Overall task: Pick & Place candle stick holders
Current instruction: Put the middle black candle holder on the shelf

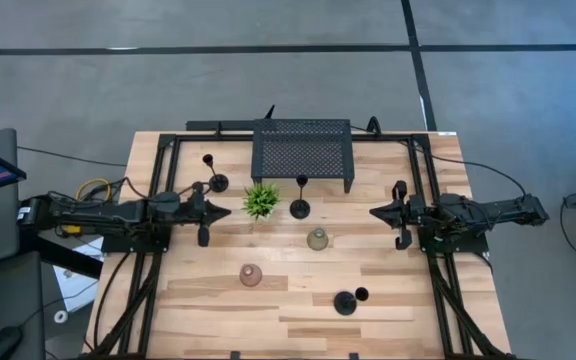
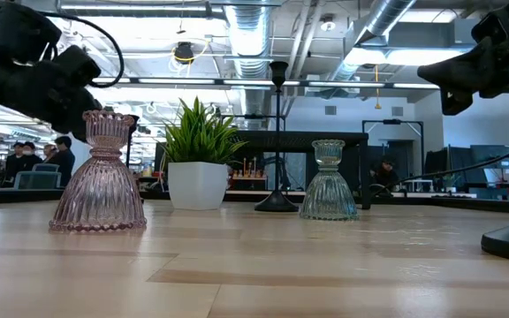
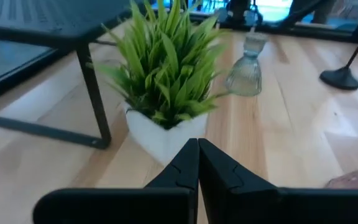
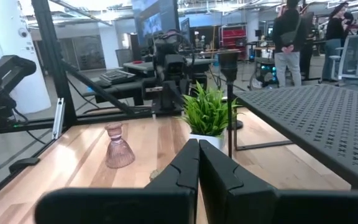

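Note:
Three slim black candle stick holders stand on round bases: one far left [image 1: 216, 181], one beside the plant [image 1: 299, 208] [image 2: 277, 132], one near the front edge [image 1: 345, 302]. A pinkish glass cup [image 1: 251, 275] [image 2: 97, 177] and a greenish glass cup [image 1: 317, 239] [image 2: 329, 181] stand upright mid-table. My left gripper [image 1: 228, 211] [image 3: 197, 146] is shut and empty, hovering left of the plant. My right gripper [image 1: 372, 212] [image 4: 198, 146] is shut and empty, at the table's right, pointing toward the middle.
A small green potted plant [image 1: 261, 200] [image 3: 166, 68] sits just ahead of my left gripper. A black mesh rack [image 1: 301, 150] [image 4: 316, 118] stands at the far edge. Black frame rails [image 1: 158, 170] run along both sides. People show in the room beyond.

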`<state>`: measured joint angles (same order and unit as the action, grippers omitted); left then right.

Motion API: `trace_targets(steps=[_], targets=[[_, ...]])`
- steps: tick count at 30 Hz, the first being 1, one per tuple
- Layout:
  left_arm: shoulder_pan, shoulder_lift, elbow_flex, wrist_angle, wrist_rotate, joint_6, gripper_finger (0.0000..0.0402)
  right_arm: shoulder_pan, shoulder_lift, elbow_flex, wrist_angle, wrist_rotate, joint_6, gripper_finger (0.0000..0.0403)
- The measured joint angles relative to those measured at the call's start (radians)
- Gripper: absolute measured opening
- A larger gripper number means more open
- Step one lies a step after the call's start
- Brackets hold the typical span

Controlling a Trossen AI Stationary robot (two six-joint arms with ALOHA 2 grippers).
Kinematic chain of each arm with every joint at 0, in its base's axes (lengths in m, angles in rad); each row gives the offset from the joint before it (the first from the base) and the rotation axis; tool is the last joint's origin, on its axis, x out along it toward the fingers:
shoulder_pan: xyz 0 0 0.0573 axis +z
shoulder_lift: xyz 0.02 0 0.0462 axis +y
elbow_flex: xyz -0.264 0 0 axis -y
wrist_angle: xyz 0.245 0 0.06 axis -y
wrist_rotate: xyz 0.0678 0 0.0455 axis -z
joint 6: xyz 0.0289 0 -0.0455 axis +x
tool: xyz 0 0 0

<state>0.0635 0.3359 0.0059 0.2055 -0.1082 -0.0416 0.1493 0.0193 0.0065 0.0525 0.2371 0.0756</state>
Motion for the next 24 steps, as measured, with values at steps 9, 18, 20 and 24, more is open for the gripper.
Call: trace_targets(steps=[9,18,20,24], targets=[[0.000,0.000,0.000,0.097,0.034,0.008,0.0008,0.000,0.000,0.000,-0.003,0.000,-0.007,0.0000],[0.000,0.000,0.000,0.241,0.034,-0.023,0.0006,0.000,0.000,0.000,-0.003,0.000,-0.007,0.0000],[0.000,0.000,0.000,0.253,0.034,-0.023,0.0006,0.000,0.000,0.000,-0.003,0.000,-0.007,0.0000],[0.000,0.020,0.012,0.266,0.034,-0.032,0.0006,0.000,0.000,0.000,-0.004,0.000,-0.007,0.0000]])
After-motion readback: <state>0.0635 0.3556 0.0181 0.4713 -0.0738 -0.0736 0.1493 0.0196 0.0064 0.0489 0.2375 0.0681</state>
